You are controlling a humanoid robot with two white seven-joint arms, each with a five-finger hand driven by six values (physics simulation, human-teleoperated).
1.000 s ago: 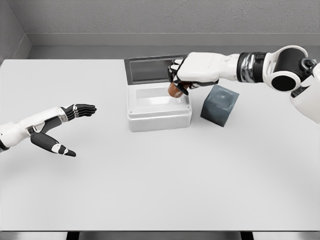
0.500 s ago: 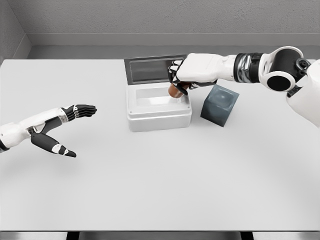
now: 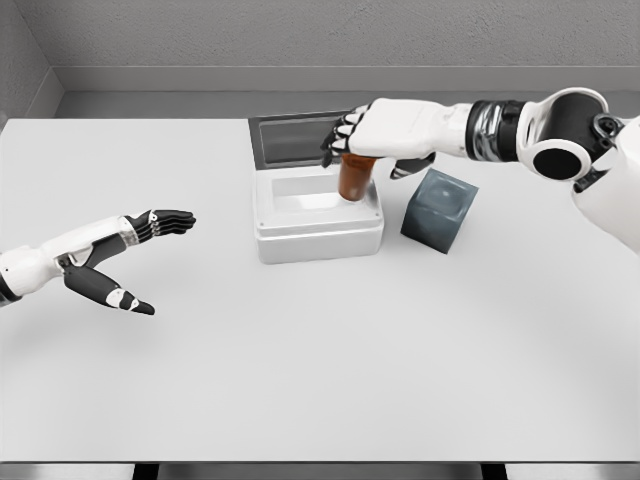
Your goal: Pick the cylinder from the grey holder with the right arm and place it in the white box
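The smooth brown cylinder (image 3: 354, 177) stands roughly upright, its long axis near vertical, its lower end inside the glossy white rectangular box (image 3: 318, 229) at the box's right rear corner. The right hand (image 3: 372, 135) sits over the cylinder's top with fingers spread; whether they touch it I cannot tell. Just right of the box rests the matte dark grey cube-shaped holder (image 3: 440, 209). Well left of the box, the left hand (image 3: 120, 255) hovers with fingers extended, holding nothing.
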